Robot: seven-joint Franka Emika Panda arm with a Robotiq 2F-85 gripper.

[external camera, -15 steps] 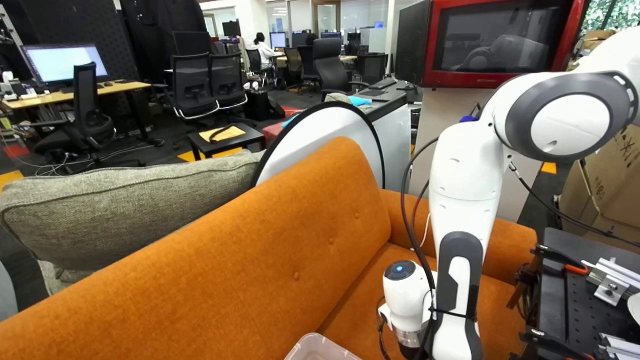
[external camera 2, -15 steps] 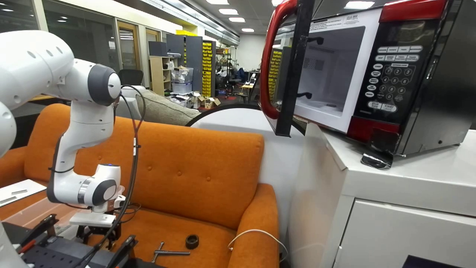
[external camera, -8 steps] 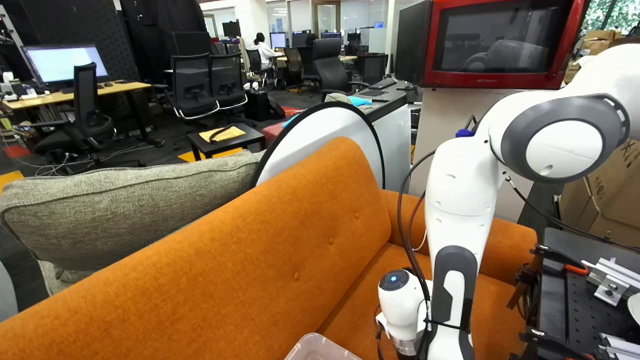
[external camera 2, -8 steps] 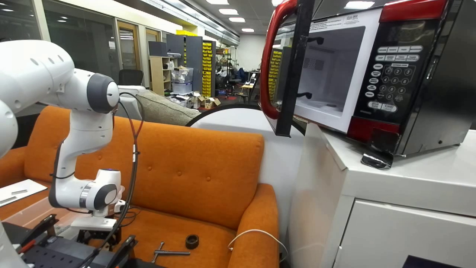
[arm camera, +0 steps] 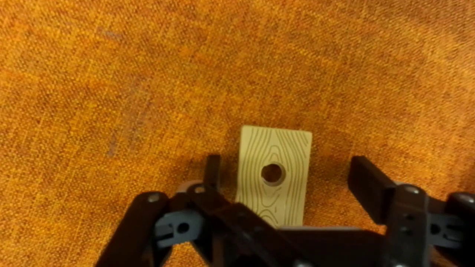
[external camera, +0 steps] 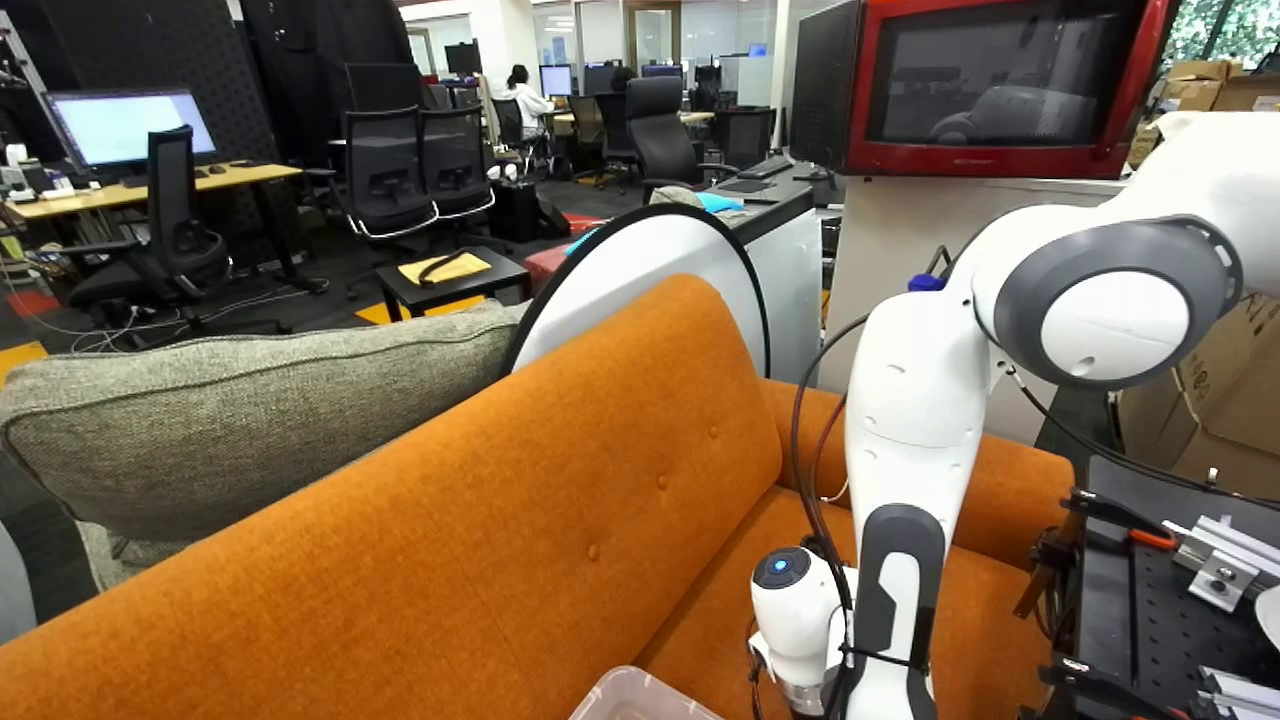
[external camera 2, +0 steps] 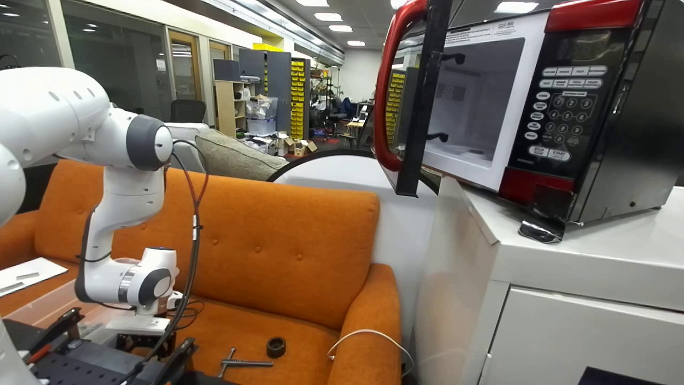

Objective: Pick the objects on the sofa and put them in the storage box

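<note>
Patterned block [arm camera: 293, 174]: lying on the sofa [external camera 2: 267, 230], seen in the wrist view between the jaws of the pincer [arm camera: 288, 178]; its near end is hidden, and in the exterior views it cannot be made out.
Pincer state: jaws held apart, one standing on either side of the block, with orange fabric showing in both gaps; nothing is gripped. Contact with the fabric below cannot be judged.
Step in hand: judged to be the final approach to a pick.
Next move: a slight sideways correction may be called for, the block being nearer the jaw at the left of the wrist view; then the jaws should be brought together on its long edges, and it should be lifted and carried to the storage box [external camera 2: 45, 306].
Block make: pale, flat-faced, straight-edged, marked with wood-grain lines and pierced by a round hole; wood or plastic cannot be settled.
T-shaped piece [external camera 2: 247, 363]: resting on the sofa; slim, grey, probably metal.
Black ring [external camera 2: 276, 352]: seen near the T-shaped piece, apart from it; squat, hollow, dull.
Storage box: shown only in part in both exterior views; thin-walled, translucent, probably plastic.
Sofa covering: woven orange fabric, buttoned along the back; a thin white cord [external camera 2: 368, 331] is looped across one end.
</note>
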